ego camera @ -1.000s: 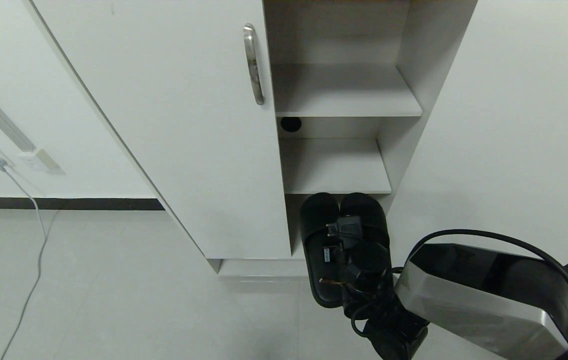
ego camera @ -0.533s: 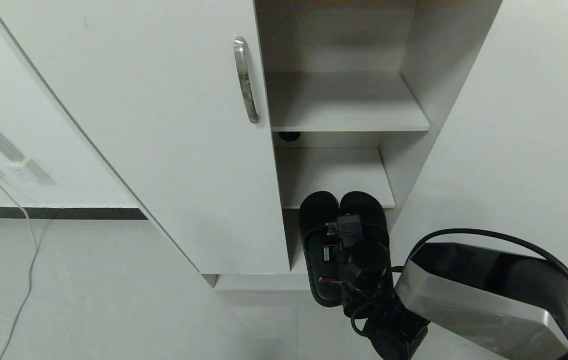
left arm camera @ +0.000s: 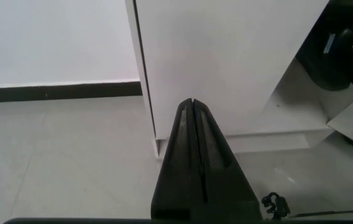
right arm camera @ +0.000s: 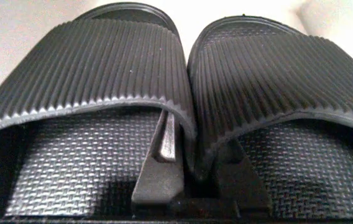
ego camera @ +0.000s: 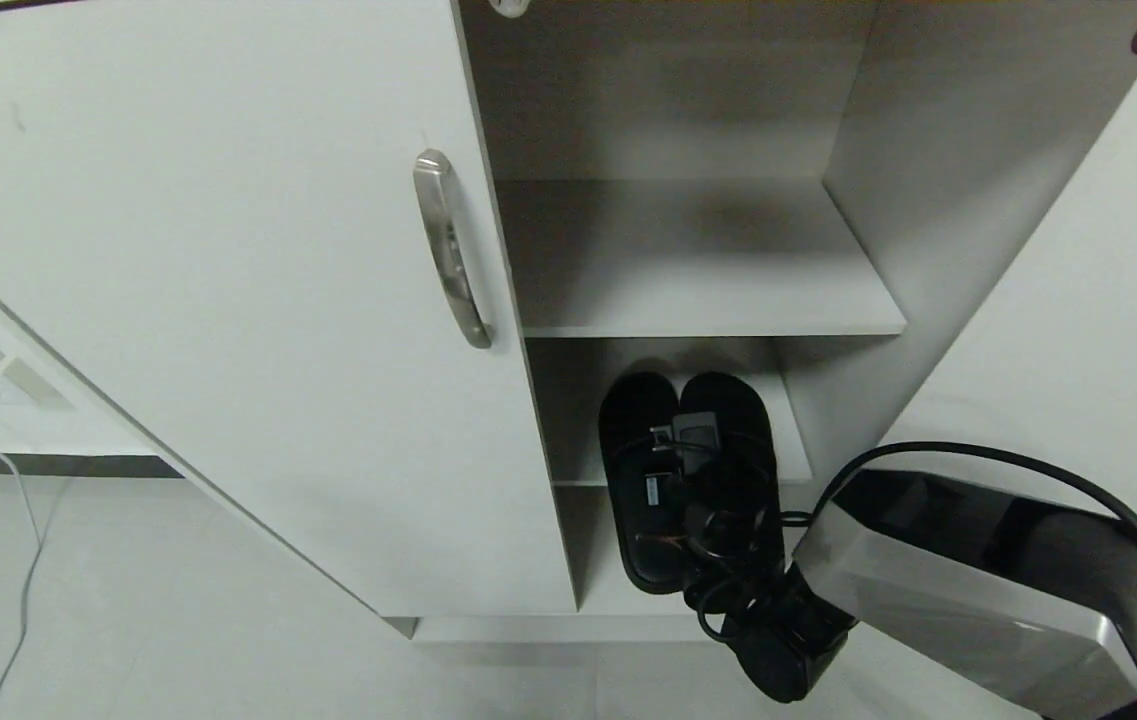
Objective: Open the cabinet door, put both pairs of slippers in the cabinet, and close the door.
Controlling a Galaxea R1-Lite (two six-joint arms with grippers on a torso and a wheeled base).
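We grip the pair of black slippers [ego camera: 640, 440] by their inner edges in our right hand [ego camera: 696, 455], toes pointed into the open cabinet [ego camera: 863, 240], presumably so both go in together, while our left hand [left arm camera: 192, 155] hangs closed and empty beside the cabinet's door [ego camera: 228, 300].

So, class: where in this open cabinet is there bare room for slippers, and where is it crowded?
The upper white shelf is bare from the metal-handled white door to the right side wall. A bare strip of cabinet floor lies beside that door. Crowded: before the lower shelf, where the right hand holds the black ribbed rubber slippers.
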